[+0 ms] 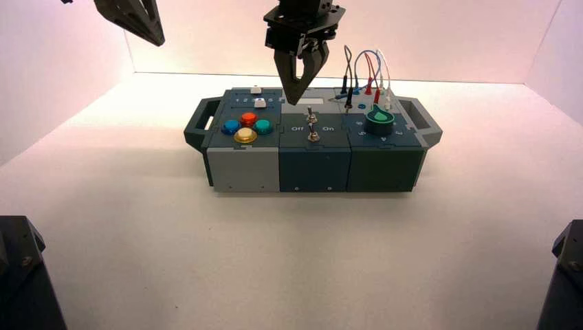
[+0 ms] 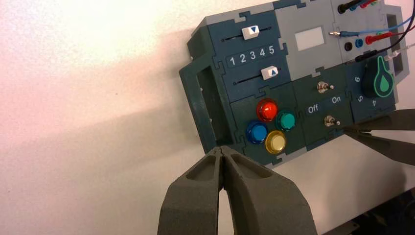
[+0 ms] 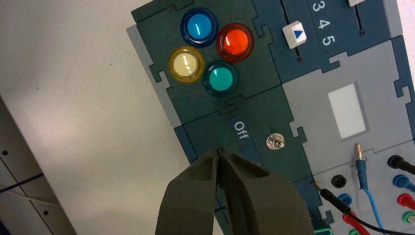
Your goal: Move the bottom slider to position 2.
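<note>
Prob. lab bench, wired test box (image 1: 313, 170)

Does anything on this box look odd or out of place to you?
One thing: the blue plug on the box's right part lies across the panel with its metal tip bare, not standing in a socket like the upright red plug. It may be meant to hang loose. I see no spill or damage.

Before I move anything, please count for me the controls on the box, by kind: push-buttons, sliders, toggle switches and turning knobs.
Push-buttons: 4 (red, green, blue, yellow)
Sliders: 2 (top slider, bottom slider)
Toggle switches: 2 (far switch, near switch)
Turning knob: 1 (green)
Total: 9
</note>
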Motion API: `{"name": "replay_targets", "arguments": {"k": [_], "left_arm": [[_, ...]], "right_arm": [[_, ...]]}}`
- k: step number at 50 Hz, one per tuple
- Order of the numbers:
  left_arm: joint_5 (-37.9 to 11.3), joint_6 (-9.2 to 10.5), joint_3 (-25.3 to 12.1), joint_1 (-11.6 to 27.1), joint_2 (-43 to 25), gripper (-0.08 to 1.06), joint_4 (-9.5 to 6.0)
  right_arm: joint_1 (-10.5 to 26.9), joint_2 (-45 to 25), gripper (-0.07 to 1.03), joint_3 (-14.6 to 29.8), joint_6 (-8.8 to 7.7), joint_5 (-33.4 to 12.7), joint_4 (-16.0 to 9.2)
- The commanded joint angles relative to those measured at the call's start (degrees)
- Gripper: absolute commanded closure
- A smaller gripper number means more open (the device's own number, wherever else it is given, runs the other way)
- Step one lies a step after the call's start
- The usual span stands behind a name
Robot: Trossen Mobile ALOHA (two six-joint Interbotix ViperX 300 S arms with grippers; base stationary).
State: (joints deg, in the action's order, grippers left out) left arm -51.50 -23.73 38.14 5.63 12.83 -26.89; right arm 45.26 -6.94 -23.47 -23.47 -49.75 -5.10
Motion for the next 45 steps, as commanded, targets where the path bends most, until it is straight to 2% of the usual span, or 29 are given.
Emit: {"name": "replay_targets", "arguments": {"k": [1,23,32,37,45], "left_arm": [[0.2,-0.35,-1.2,-0.2,0.7,1.01,-0.35],[0.2,-0.35,-1.4,-0.2,0.6,1.01,-0.26],[1.0,-0.26,-1.5,0.3,0.2,1.01,-0.97],[1.8,-0.26,-2.5,1.9,-0.8,1.01,-1.67],[1.2,-0.18,-2.8,4.8,-1.5,1.01,-1.67]], "right_arm": [[0.1,1.1,0.98,1.0,0.0,0.0,-0.2],[0.0,1.8,0.98,1.0,0.0,0.0,-0.1],[-0.6,3.4,0.98,0.8,0.0,0.0,0.3],[-1.7,4.6,0.98,0.7,0.53,0.0,0.3],[-4.8,6.2,0.98,0.7,2.11,0.6,0.0]]}}
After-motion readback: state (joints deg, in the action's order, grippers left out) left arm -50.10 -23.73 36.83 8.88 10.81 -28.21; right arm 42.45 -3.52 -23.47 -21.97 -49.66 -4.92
